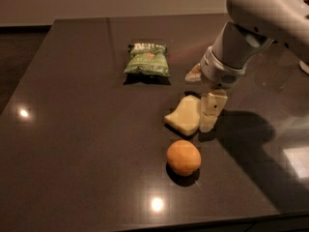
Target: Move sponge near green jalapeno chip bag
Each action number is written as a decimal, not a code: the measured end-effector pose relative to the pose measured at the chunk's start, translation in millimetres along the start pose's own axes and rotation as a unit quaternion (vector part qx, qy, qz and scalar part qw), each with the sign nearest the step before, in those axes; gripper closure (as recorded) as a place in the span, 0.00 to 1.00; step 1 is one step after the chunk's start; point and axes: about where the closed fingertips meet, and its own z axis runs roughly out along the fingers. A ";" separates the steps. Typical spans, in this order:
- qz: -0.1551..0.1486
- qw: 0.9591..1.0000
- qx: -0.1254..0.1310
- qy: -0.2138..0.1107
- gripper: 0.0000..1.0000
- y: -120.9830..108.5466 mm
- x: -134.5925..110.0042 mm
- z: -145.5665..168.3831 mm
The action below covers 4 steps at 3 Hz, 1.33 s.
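Note:
The pale yellow sponge (183, 116) lies flat on the dark table (72, 129), right of centre. The green jalapeno chip bag (147, 59) lies behind it and to the left, a short gap away. My gripper (203, 93) hangs from the white arm (256, 18) at the sponge's right edge. It is open: one fingertip (212, 111) is down against the sponge's right side, the other fingertip (193, 74) is behind the sponge. Nothing is held.
A round orange (183, 157) sits just in front of the sponge. A white object (304, 66) shows at the right edge. The table's front edge runs along the bottom of the view.

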 end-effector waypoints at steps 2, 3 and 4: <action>-0.012 1.000 0.005 0.000 0.67 0.7 -5.9 2.9; 0.000 1.000 0.018 0.009 0.89 -10.1 -7.7 -12.2; 0.009 0.999 0.029 0.015 1.00 -19.6 -9.0 -23.1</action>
